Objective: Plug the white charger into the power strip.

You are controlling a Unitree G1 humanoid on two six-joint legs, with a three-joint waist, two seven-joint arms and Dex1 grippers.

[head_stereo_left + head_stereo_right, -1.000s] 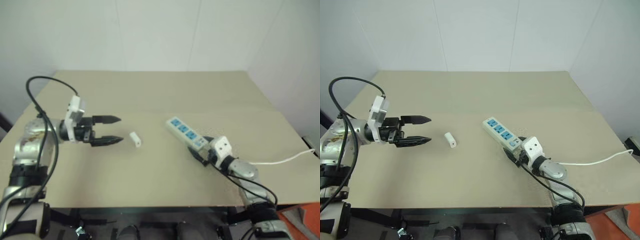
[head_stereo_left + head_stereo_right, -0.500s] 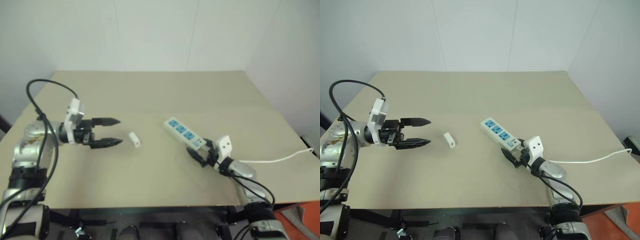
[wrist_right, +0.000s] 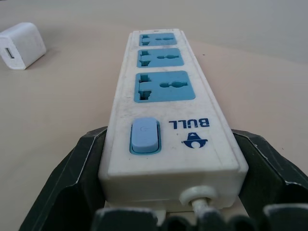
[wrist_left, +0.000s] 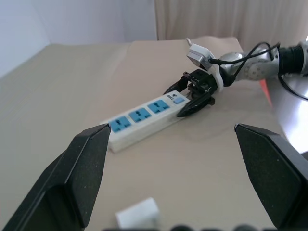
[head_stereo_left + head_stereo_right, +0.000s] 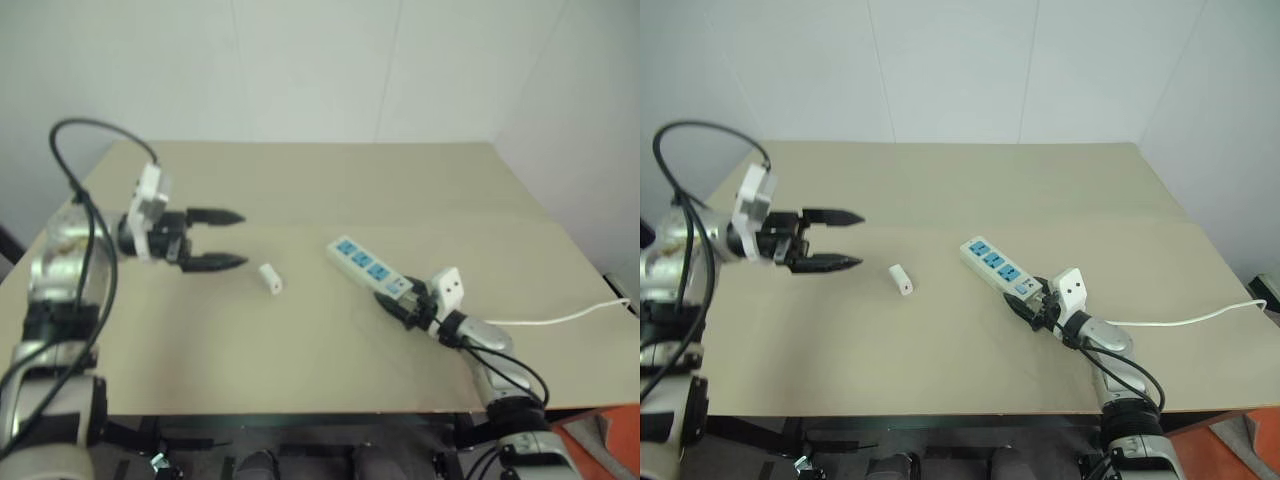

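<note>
The white charger (image 5: 270, 279) lies on its side on the tan table, between the two arms. My left gripper (image 5: 238, 238) hovers open just left of it, fingers level and pointing at it, nothing between them. The power strip (image 5: 366, 266), a white bar with blue sockets, lies slantwise to the charger's right. My right gripper (image 5: 400, 300) holds the strip's near end, where the switch is. In the right wrist view its black fingers (image 3: 89, 163) press against both sides of the power strip (image 3: 166, 103), with the charger (image 3: 21, 46) beyond.
The strip's thin white cable (image 5: 560, 320) trails right, off the table's edge. The table's front edge (image 5: 300, 412) runs just below both arms. A white wall stands behind the table's far edge (image 5: 300, 143).
My left gripper has risen and drawn back a little from the charger, still open. My right gripper's fingers have closed in on the strip's end. The charger has not moved.
</note>
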